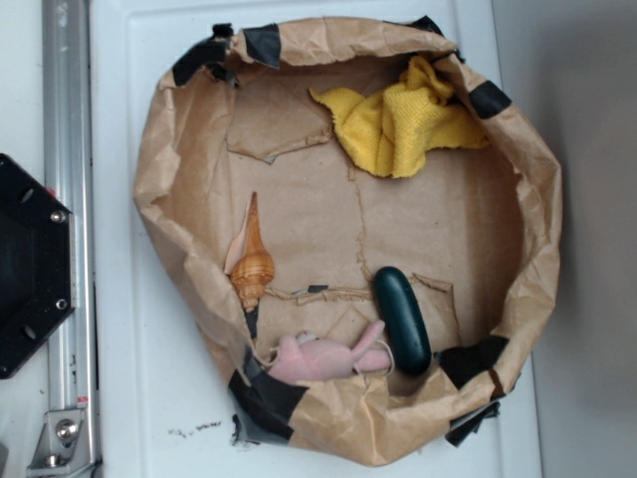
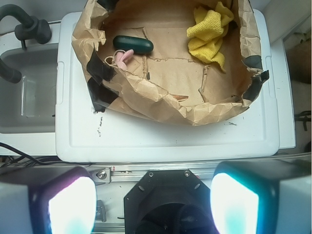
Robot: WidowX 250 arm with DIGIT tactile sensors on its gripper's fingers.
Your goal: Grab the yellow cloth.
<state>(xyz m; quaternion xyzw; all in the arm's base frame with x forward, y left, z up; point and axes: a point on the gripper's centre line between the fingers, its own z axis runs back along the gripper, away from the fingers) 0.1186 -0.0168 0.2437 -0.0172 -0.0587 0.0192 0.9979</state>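
The yellow cloth (image 1: 403, 121) lies crumpled at the upper right inside a brown paper basin (image 1: 159, 199). In the wrist view the yellow cloth (image 2: 208, 33) sits at the top right, far from my gripper (image 2: 153, 204). My gripper is open and empty, its two pads (image 2: 72, 207) wide apart at the bottom of the wrist view, above the black robot base (image 2: 165, 204). The gripper does not show in the exterior view.
Inside the basin lie an orange seashell (image 1: 251, 261), a pink plush toy (image 1: 323, 357) and a dark green oblong object (image 1: 402, 319). The basin stands on a white lid (image 2: 161, 139). A metal rail (image 1: 68, 239) and the black base (image 1: 30, 264) are at the left.
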